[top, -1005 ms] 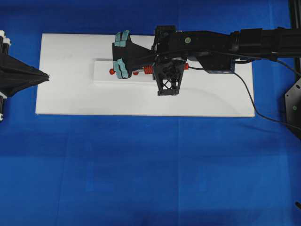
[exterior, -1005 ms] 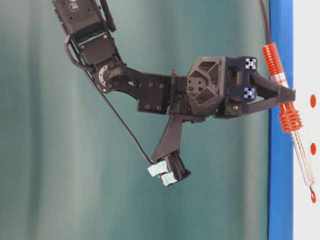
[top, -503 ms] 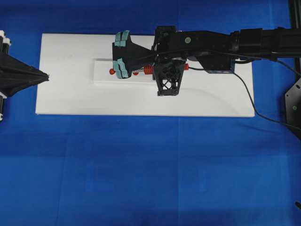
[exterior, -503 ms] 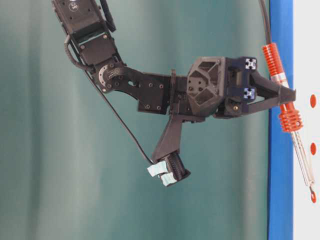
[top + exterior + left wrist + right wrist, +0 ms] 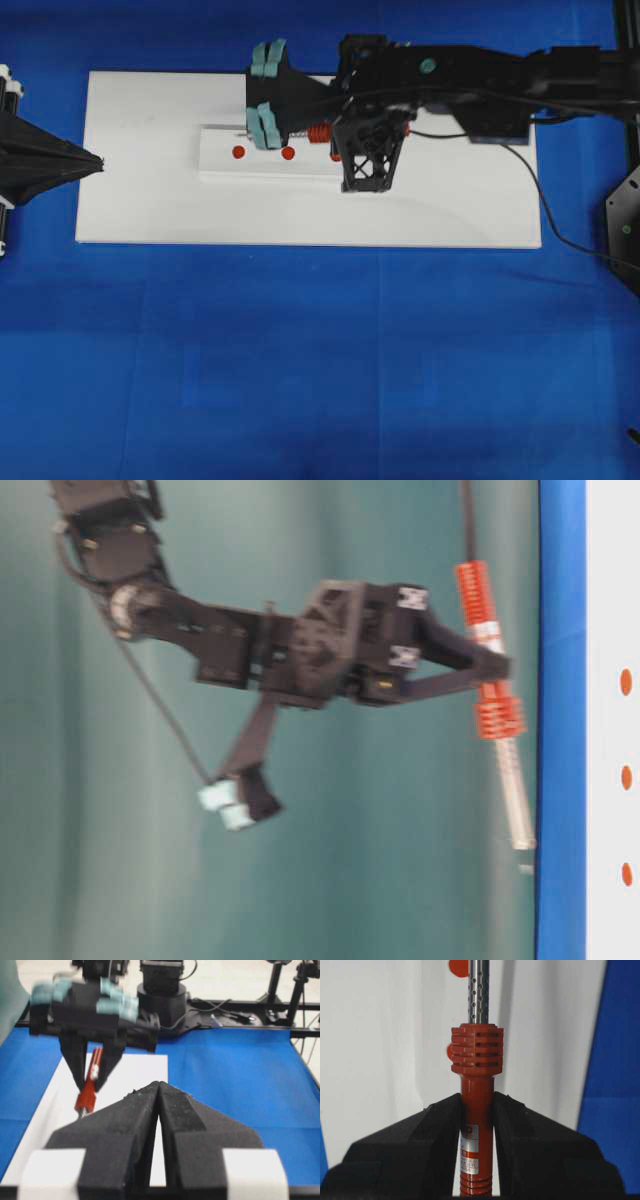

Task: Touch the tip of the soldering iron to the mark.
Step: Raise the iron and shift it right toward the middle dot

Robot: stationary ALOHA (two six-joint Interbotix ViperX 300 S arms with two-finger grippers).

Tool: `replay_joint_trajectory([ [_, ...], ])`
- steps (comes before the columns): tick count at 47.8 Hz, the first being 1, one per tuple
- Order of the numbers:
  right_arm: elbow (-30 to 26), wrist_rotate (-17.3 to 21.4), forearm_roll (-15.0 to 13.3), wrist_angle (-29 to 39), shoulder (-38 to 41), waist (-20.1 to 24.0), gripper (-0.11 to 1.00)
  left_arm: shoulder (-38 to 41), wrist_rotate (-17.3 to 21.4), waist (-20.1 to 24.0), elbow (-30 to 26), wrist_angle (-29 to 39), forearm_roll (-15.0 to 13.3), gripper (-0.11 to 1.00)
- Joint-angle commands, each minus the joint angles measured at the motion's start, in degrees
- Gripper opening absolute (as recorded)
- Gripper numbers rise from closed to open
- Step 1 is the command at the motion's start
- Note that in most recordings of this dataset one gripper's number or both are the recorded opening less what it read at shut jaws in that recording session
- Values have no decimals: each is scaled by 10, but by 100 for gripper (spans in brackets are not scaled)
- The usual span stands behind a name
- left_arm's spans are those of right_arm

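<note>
My right gripper (image 5: 477, 1097) is shut on the red-orange handle of the soldering iron (image 5: 497, 720), just behind its ribbed collar (image 5: 318, 134). The iron hangs in the air, and its silver tip (image 5: 525, 865) is clear of the board. Three red dots sit in a row on the raised white strip (image 5: 215, 165). The leftmost dot, the mark (image 5: 238, 152) (image 5: 626, 874), is uncovered, with the tip above and a little behind it. My left gripper (image 5: 100, 163) (image 5: 159, 1084) is shut on nothing and points at the board's left edge.
The strip lies on a white board (image 5: 450, 215) over a blue cloth (image 5: 320, 360). The iron's black cord (image 5: 535, 205) trails across the board's right end. The right arm (image 5: 480, 80) overhangs the board's back edge. The middle dot (image 5: 288, 153) shows beside the teal-taped wrist camera.
The right arm has lifted with the iron. The tip, which rested on the leftmost dot, now hangs off it. The left arm has not moved.
</note>
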Motion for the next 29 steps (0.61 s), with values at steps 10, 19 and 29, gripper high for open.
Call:
replay_joint_trajectory([
  [10,-42,1,-19,47,-50,1,6,3,-1,-1,-6,-4,1,0],
  [19,-46,0,-22,53,-50,3,6,3,-1,-1,-6,-4,2,0],
  [29,-38,0,-22,57,-54,3,6,2,-1,-1,-6,-4,2,0],
])
